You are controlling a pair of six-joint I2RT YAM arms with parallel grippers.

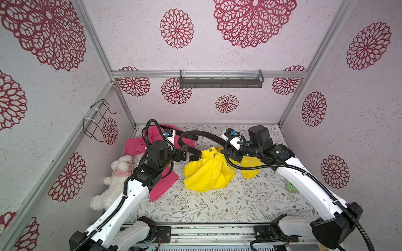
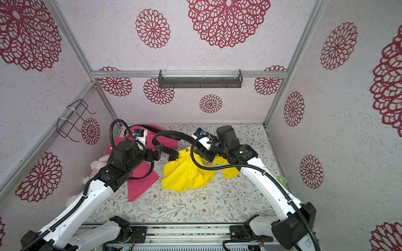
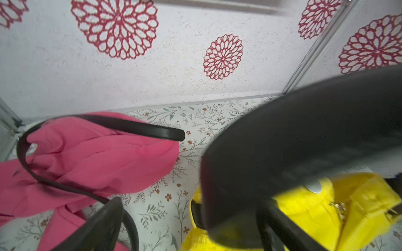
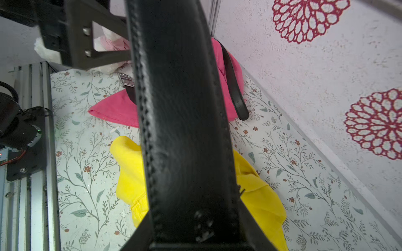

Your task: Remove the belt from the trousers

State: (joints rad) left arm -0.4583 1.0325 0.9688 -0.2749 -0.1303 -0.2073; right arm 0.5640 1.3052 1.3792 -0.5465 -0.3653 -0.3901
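In both top views the belt [image 1: 206,134] [image 2: 174,133] shows its full arch. It rises from the right gripper [image 1: 236,155], bends over the table [image 1: 217,206], curls down and enters the waist of the yellow trousers [image 1: 206,173], just beside the left gripper [image 1: 183,153].

Only the right wrist view shows the grip. The belt runs up between the right gripper's fingers [image 4: 139,236], which are closed on its edges. One finger of the left gripper stands just beside it; whether they touch I cannot tell. This view also shows a silver buckle [image 4: 126,80] and a thin belt [image 4: 233,87] on pink cloth [image 4: 113,110].

Only the left wrist view shows the left gripper's fingers [image 3: 102,226] spread wide with nothing pinched. The blurred belt passes close over one of them. Under it are the trousers' pale button [image 3: 313,187] and open fly.

The belt is broad and black, with a grained face and stitching along its edge. The trousers lie crumpled mid-table.
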